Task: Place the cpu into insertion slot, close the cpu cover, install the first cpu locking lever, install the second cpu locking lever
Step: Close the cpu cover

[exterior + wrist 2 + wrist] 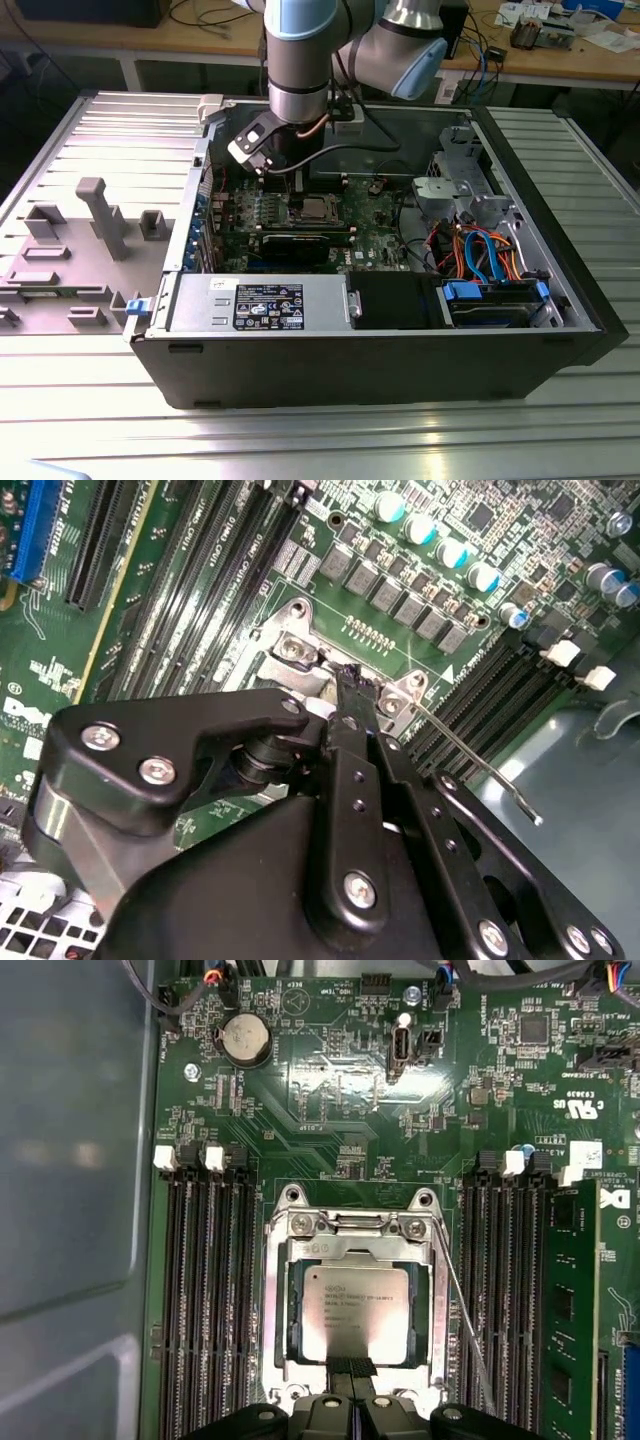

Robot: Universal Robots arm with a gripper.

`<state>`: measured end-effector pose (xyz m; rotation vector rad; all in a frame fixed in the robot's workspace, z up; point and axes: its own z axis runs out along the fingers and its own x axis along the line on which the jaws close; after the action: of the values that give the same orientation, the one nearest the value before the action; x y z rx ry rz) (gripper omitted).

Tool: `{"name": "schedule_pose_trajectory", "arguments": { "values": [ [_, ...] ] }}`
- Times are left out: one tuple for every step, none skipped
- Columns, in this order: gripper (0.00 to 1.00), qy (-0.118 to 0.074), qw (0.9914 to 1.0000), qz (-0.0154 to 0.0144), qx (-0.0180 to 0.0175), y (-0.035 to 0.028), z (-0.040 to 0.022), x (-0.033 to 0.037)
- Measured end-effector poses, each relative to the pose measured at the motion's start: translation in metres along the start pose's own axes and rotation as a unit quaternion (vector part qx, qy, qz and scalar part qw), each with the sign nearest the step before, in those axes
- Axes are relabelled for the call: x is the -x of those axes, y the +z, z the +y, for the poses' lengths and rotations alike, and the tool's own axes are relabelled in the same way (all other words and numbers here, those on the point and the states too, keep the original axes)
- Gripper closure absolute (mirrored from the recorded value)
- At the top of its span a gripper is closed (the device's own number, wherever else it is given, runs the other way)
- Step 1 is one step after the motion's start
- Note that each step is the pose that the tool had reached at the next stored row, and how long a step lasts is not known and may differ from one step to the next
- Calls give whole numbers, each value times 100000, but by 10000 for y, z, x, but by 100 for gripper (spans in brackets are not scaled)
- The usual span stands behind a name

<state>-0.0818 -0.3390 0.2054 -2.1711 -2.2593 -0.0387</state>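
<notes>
The cpu point(356, 1312) is seen seated in the slot point(294, 1310). It is a flat square chip with a silvery-grey metal top, on which several lines of small dark print are carried. The cover point(437, 1300), a thin silver frame with a square window, is laid flat around it, so that the chip's top is shown through the window. One thin wire lever point(465, 1310) is run aslant from the cover's corner, beside the memory slots point(205, 1290); it is not latched. The claw point(352, 1385) is held at the cover's edge, its black fingers point(330, 1415) brought together with nothing seen between them. White lettering and marks are printed across the green board point(330, 1090), and a round coin cell point(245, 1038) is set among them. In the exterior view a dark label point(268, 305) with pale print is borne on the grey box point(200, 300) nearest the camera. That box is mounted inside the open case point(400, 365), which is laid on the slatted counter point(560, 420).
</notes>
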Motion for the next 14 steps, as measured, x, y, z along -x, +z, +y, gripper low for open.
{"name": "schedule_pose_trajectory", "arguments": {
  "values": [
    [89,0,100000,-30,-54,12,-1,1],
    [89,0,100000,-20,-86,23,-1,1],
    [89,0,100000,-6,-82,25,-1,1],
    [89,1,100000,3,-76,27,0,1],
    [89,2,100000,48,-40,11,1,-1],
    [89,-10,100000,55,17,-7,4,-4],
    [89,-10,100000,-19,-40,-26,3,-2],
    [89,-11,100000,-79,-65,-42,2,-1],
    [89,-9,100000,-118,-62,-45,2,-2],
    [89,-3,100000,-163,-63,-45,1,-2],
    [89,-8,100000,-190,-70,-46,3,-1],
    [89,-12,100000,-192,-75,-42,201,7],
    [89,2,100000,-193,-74,-41,270,9],
    [89,-2,100000,-193,-75,-41,276,10]
  ]
}}
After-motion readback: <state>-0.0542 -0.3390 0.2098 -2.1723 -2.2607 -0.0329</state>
